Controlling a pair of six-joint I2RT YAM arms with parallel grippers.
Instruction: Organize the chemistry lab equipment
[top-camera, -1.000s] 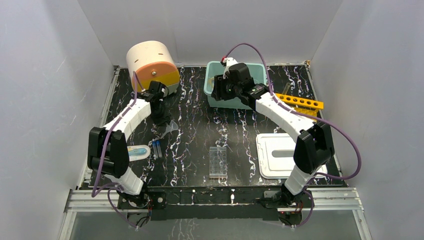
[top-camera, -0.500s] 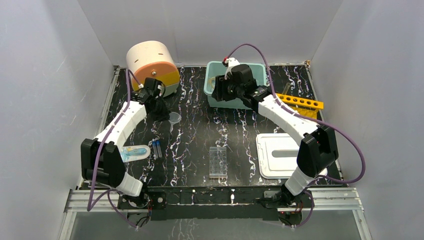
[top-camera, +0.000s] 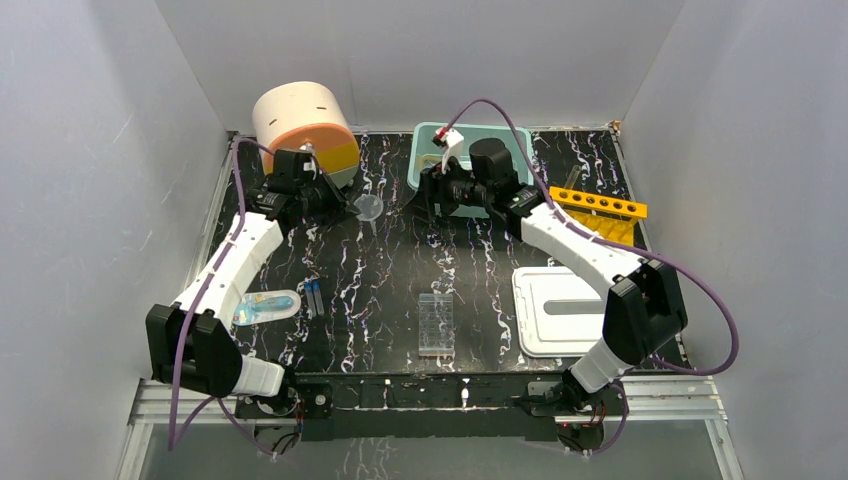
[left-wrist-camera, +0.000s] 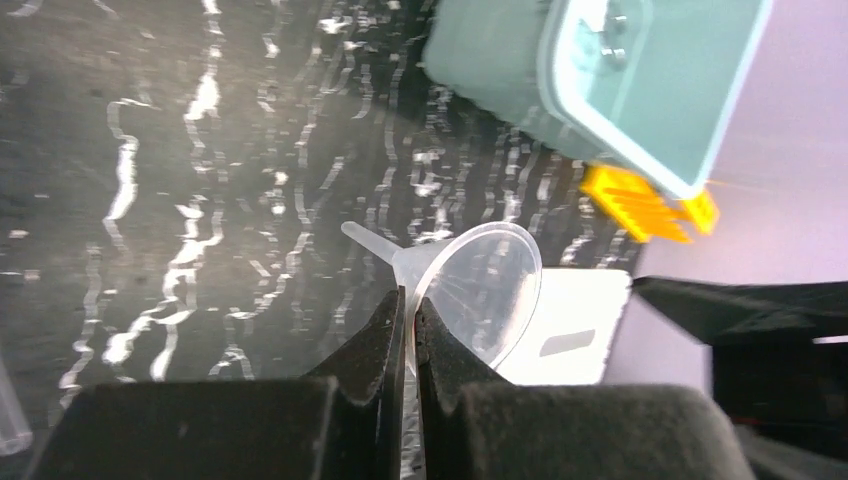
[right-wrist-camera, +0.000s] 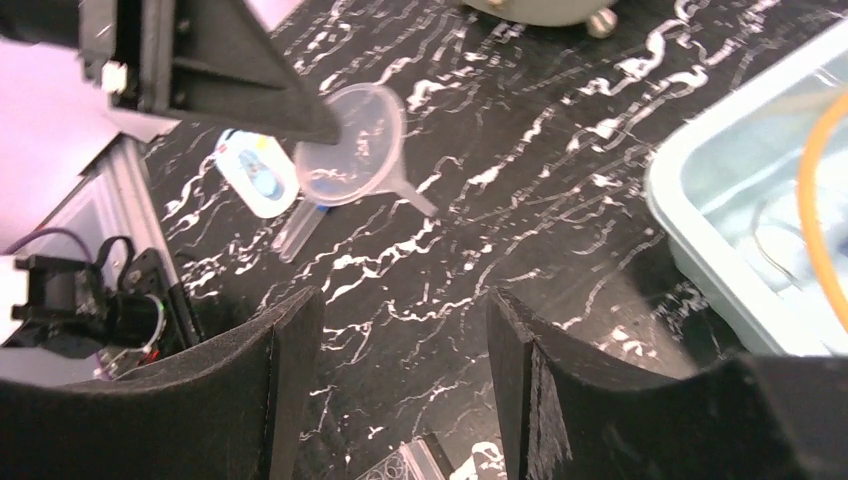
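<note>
Left pincer (left-wrist-camera: 410, 300) pinches clear funnel (left-wrist-camera: 485, 285) by its rim; right pincer (right-wrist-camera: 395, 305) spread wide

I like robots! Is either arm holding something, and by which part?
The left end effector pinches the funnel by the wall of its wide cone. The right end effector is open, holding nothing.

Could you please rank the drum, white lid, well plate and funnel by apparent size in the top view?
Largest: drum and white lid, too alike to separate.
Then: well plate.
Smallest: funnel.
</note>
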